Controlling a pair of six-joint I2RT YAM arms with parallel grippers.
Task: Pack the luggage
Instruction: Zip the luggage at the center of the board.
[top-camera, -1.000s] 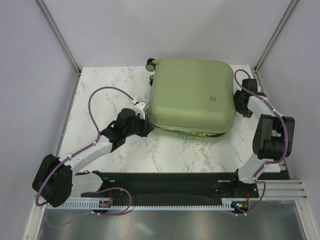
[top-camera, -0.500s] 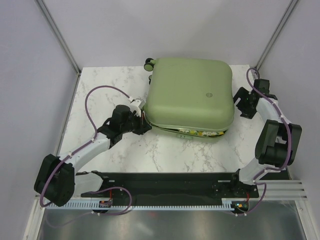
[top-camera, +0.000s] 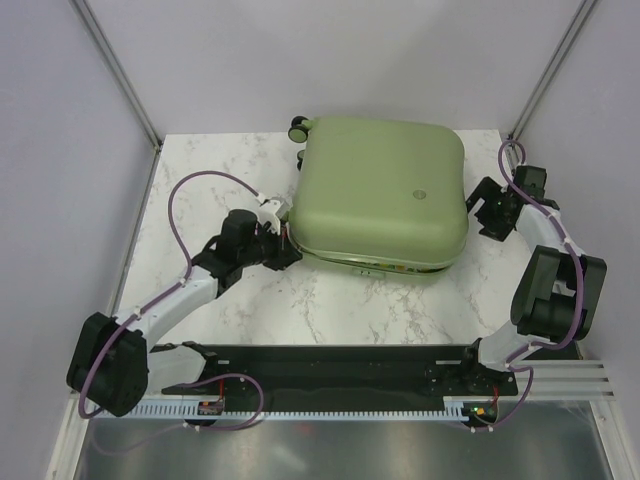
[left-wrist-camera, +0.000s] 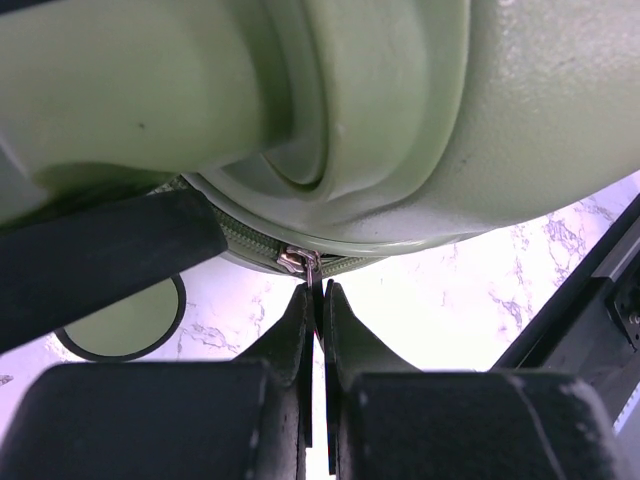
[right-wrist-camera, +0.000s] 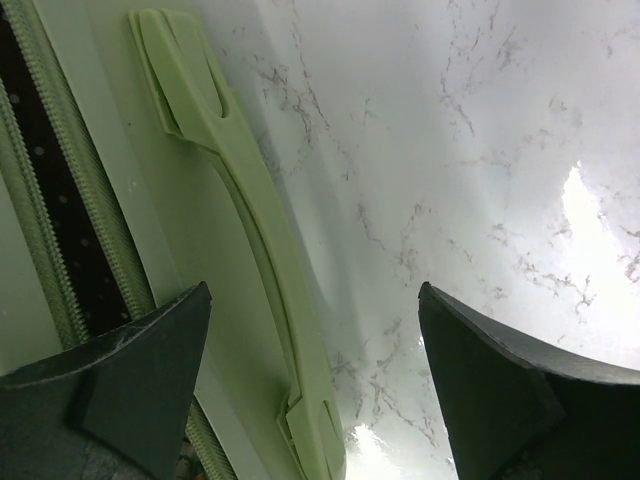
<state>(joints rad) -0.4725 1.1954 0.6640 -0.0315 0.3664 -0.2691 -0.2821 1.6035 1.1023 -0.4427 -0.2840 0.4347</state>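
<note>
Pinching the zipper pull (left-wrist-camera: 311, 262) between its closed fingers (left-wrist-camera: 288, 330), the left gripper (top-camera: 287, 247) sits at the near left corner of the suitcase (top-camera: 385, 190), low against the seam where the two shells meet. The left wrist view shows the small metal tab caught right at the fingertips, with the green zipper track curving away to the left under the shell. The suitcase lies flat on the marble table (top-camera: 220, 180), toward the far middle and right, with its wheels (top-camera: 299, 127) at the far left corner and a small round logo (top-camera: 421, 196) facing up. Along its near edge a thin strip of something colourful (top-camera: 395, 267) shows in the seam. To the right, the right gripper (top-camera: 482, 208) stands just beside the suitcase's right side, jaws wide apart and holding nothing. Its wrist view looks past both fingers (right-wrist-camera: 130, 370) at the side handle (right-wrist-camera: 235, 180) and a line of zipper teeth (right-wrist-camera: 35, 220)
</note>
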